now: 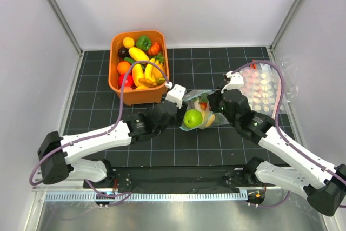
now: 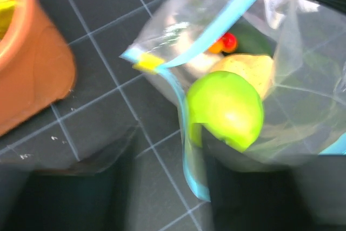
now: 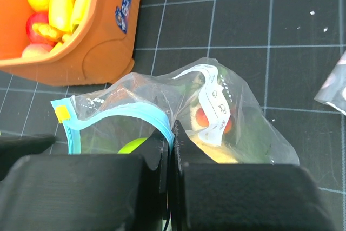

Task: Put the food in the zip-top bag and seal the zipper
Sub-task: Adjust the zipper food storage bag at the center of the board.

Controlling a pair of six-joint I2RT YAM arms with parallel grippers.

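Observation:
The clear zip-top bag [image 1: 198,97] lies mid-table with its mouth held open. Its teal-blue zipper [image 2: 185,150] curves around a green apple [image 2: 227,109] that sits in the mouth; the apple also shows in the top view [image 1: 193,118]. A pale yellow piece [image 2: 254,68] and a small red piece [image 3: 203,117] lie deeper inside. My left gripper [image 2: 173,187] is open, its fingers apart just short of the apple and touching nothing; it also shows in the top view [image 1: 181,118]. My right gripper [image 3: 173,133] is shut on the bag's zipper rim [image 3: 124,112] on the apple's right [image 1: 216,106].
An orange basket [image 1: 114,63] full of toy fruit and vegetables stands back left, close to the bag; its wall shows in both wrist views [image 2: 32,79] [image 3: 102,52]. Crinkled pink-dotted packs [image 1: 265,87] lie at the right. Walls enclose the black grid mat.

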